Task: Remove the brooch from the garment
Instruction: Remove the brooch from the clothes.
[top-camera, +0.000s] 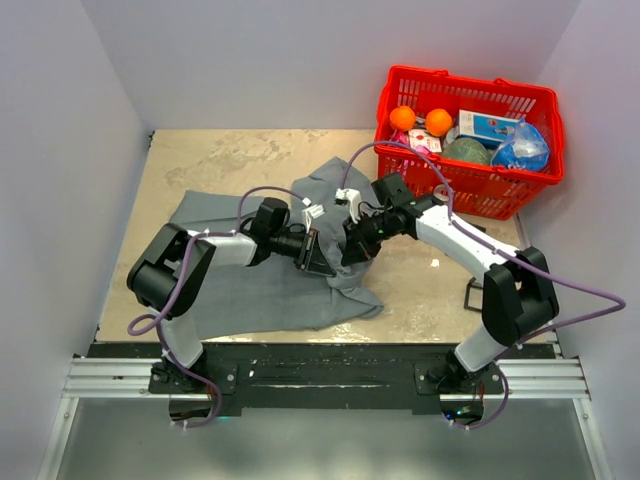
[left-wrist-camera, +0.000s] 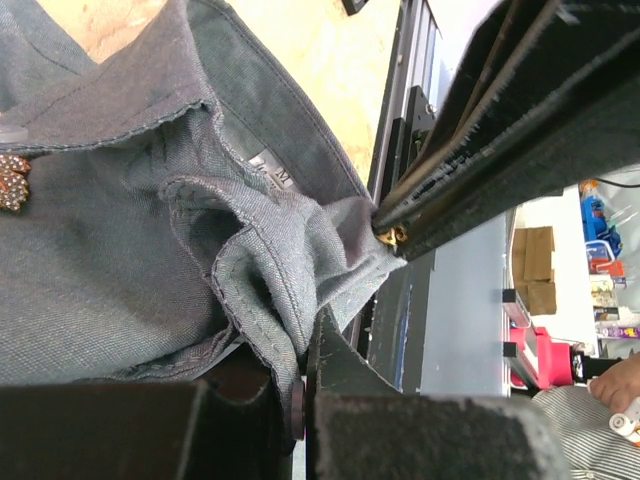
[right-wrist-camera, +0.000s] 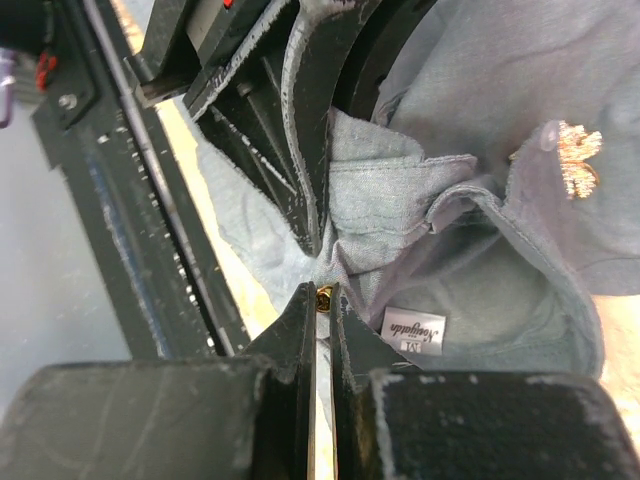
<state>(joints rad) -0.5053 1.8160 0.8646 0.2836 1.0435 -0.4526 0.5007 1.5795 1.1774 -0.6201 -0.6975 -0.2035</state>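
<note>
Inside left pincer (left-wrist-camera: 305, 388): shirt (left-wrist-camera: 100, 250) fold, clamped, likely to steady cloth.
Right pincer (right-wrist-camera: 323, 300): pinched on small gold bit (left-wrist-camera: 392, 236) at cloth edge.
Brooch (right-wrist-camera: 578, 160): beyond its tips, pinned on.

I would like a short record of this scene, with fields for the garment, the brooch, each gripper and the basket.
garment: grey shirt, bunched up in the middle
brooch: gold-coloured, pinned on the cloth, no gripper on it
left gripper: shut on a fold of the garment
right gripper: shut on a small gold piece at the cloth edge; what it is cannot be told
basket: red, full, at the far right
</note>
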